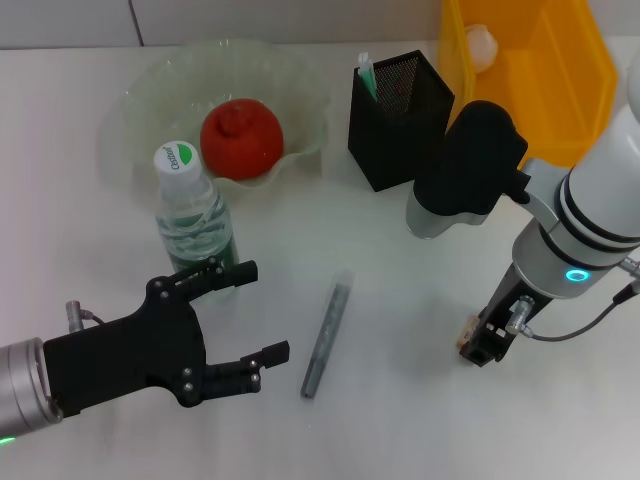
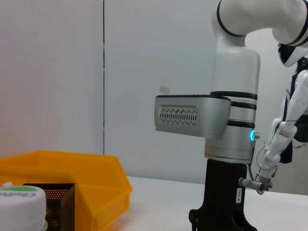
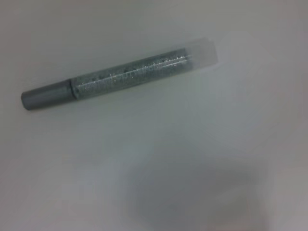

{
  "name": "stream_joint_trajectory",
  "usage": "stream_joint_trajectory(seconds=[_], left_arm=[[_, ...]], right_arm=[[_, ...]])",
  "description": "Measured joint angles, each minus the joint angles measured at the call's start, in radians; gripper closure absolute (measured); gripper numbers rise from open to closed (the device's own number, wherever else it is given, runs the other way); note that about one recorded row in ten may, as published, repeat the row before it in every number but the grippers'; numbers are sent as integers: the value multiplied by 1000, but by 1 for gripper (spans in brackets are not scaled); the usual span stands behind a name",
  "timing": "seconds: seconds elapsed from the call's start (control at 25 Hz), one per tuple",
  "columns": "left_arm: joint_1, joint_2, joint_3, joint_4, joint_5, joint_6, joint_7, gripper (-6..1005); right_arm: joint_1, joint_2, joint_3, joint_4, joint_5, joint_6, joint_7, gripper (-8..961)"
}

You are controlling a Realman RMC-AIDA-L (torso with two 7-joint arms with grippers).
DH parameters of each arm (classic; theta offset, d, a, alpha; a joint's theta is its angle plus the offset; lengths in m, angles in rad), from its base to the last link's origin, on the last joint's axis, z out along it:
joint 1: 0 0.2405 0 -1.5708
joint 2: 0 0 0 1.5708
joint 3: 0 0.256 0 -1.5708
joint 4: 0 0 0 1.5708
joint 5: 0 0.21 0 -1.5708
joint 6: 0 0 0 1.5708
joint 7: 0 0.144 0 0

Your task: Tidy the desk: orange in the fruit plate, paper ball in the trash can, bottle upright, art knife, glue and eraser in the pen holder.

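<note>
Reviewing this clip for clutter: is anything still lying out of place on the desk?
Yes: the glue stick lies flat on the bare table, outside the pen holder, between the open left gripper and the right gripper.

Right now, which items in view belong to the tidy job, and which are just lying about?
Job items:
orange in fruit plate
bottle, upright
glue stick, lying on the desk
pen holder
yellow bin holding the paper ball

Just lying about:
nothing seen
</note>
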Motion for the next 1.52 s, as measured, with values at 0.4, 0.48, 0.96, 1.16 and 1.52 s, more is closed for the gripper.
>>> stream_joint_trajectory(seconds=[0.4, 0.48, 0.96, 1.16, 1.52], left_arm=[[2, 0, 0, 0, 0, 0, 0, 138], [2, 0, 0, 0, 0, 0, 0, 138], [5, -2, 0, 0, 0, 0, 3, 139], [5, -2, 0, 0, -1, 0, 3, 139], [9, 0, -1, 2, -2, 2, 3, 139]], right_arm=[[-56, 0, 86, -152, -3, 18, 1, 552], [-82, 1, 173, -231, 0, 51, -18, 552], [-53, -8, 404, -133, 151, 458, -209, 543], [61, -8, 416, 106, 151, 554, -249, 526], [88, -6, 428, 125, 150, 523, -247, 495]])
